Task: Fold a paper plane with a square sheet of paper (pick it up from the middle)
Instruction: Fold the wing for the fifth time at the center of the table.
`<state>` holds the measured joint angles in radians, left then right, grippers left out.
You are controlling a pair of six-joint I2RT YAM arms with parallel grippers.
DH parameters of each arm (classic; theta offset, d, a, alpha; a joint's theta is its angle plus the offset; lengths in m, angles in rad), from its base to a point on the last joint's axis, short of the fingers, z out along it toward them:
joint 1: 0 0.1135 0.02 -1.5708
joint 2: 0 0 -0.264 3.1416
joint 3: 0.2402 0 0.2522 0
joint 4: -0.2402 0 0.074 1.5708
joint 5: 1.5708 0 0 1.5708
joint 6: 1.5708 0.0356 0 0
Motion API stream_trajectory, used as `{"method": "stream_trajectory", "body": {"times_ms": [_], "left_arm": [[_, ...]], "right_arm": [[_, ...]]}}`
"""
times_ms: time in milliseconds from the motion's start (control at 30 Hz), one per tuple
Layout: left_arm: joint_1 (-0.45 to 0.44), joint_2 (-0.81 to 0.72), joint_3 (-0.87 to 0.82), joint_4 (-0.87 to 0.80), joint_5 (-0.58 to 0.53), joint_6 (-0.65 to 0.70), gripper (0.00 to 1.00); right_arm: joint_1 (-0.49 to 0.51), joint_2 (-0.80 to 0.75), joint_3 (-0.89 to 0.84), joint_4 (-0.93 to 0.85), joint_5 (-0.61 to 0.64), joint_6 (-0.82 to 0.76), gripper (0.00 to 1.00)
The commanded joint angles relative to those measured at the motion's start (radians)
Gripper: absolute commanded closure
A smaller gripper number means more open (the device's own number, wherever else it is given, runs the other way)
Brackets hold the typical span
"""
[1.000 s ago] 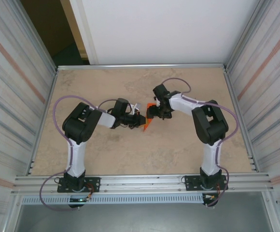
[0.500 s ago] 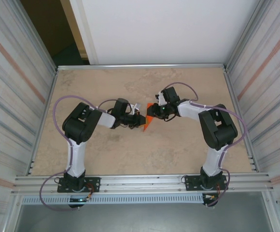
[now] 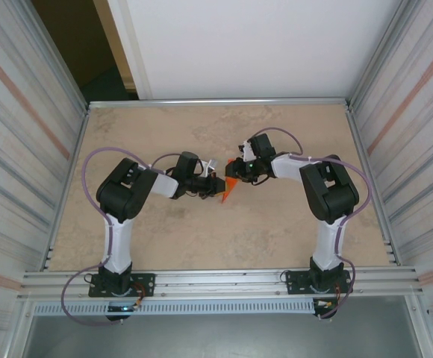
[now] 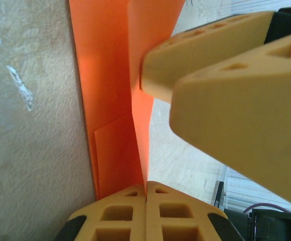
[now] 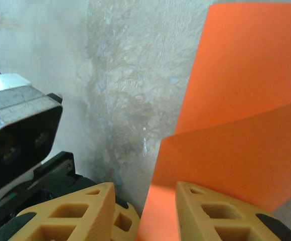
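Your striped walls (image 3: 22,149) close in both sides, well apart from the work, and so does the white panel (image 3: 261,45) at the back. The worktop (image 3: 142,246) carries nothing else that could snag you.

Both arms reach in to the middle and meet there, so your main obstacle is each other: the two wrists are nearly nose to nose, with little room to turn.

Your left gripper (image 4: 146,188) is clamped tight, fingers together, with the lower edge of the paper (image 4: 110,75) pinched in the seam. Your right gripper (image 5: 145,191) stands part open with the paper passing through the gap against one finger. It looks placed for a hold rather than squeezing.

The paper is off the worktop between the two grippers, standing on edge. It is no flat square now: from above it shows as a narrow pointed wedge, with layers and at least one crease showing close up. I judge you are well into the folding, with the shape forming but the layers loose. The last creases and the release remain.
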<state>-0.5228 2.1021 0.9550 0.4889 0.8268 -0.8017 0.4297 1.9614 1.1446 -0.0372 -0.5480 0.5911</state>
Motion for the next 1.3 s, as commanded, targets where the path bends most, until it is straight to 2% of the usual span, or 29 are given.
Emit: {"method": "stream_trajectory", "body": {"times_ms": [0, 267, 533, 867, 1033, 1133, 1267], "left_arm": [[0.004, 0.152, -0.082, -0.178, -0.175, 0.093, 1.0], [0.004, 0.141, -0.088, -0.18, -0.177, 0.096, 0.99], [0.004, 0.095, -0.093, -0.192, -0.175, 0.098, 0.95], [-0.007, -0.094, -0.119, -0.234, -0.153, 0.079, 0.81], [-0.008, -0.205, -0.155, -0.279, -0.187, 0.073, 0.74], [-0.006, -0.276, -0.166, -0.288, -0.211, 0.076, 0.74], [-0.019, -0.327, -0.153, -0.248, -0.207, 0.068, 0.81]], "right_arm": [[-0.003, 0.032, 0.03, -0.021, -0.015, -0.021, 0.64], [-0.002, 0.064, 0.052, -0.051, -0.013, -0.027, 0.62], [0.004, 0.112, 0.092, -0.14, 0.041, -0.036, 0.62], [0.009, 0.152, 0.122, -0.205, 0.093, -0.03, 0.62], [0.009, 0.147, 0.121, -0.205, 0.089, -0.028, 0.61], [0.009, 0.145, 0.122, -0.208, 0.084, -0.028, 0.61], [0.008, 0.141, 0.122, -0.208, 0.076, -0.024, 0.61]]}}
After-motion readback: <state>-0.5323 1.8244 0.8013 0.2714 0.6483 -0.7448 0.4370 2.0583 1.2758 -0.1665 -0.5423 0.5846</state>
